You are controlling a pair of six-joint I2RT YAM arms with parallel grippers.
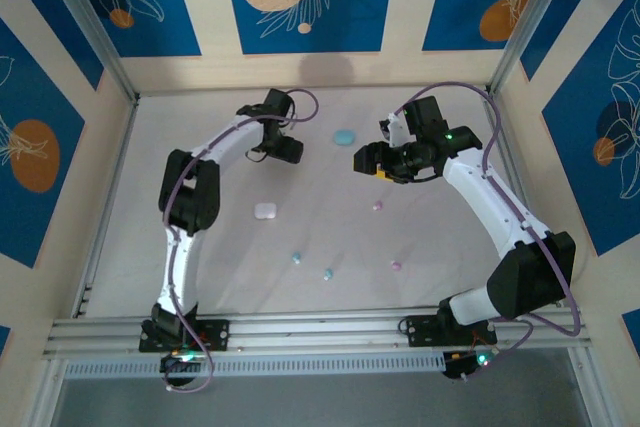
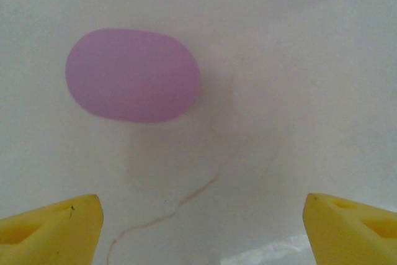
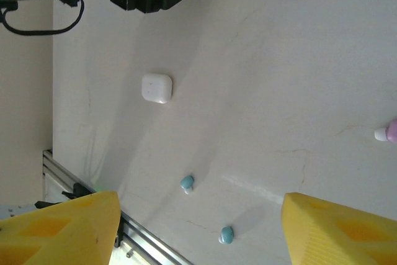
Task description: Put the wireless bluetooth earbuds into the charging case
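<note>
Far case (image 1: 343, 137): on the table (image 1: 240, 287), far middle.
Left case (image 1: 265, 211): nearer, left of centre.
Near earbuds (image 1: 295, 258): two, before the left case, to its right.
Right earbuds (image 1: 377, 205): two, right of centre.

Table (image 1: 330, 237) centre mostly bare — white case (image 1: 265, 211), 4 earbuds (image 1: 296, 258) scattered.

The small pink plastic earbud (image 3: 391, 131) is cut off at the right wrist view's right edge. The left arm's yellow jaws run off their own view's bottom edge. From above, the tiny light blue earbuds (image 1: 296, 258) are just dots.
</note>
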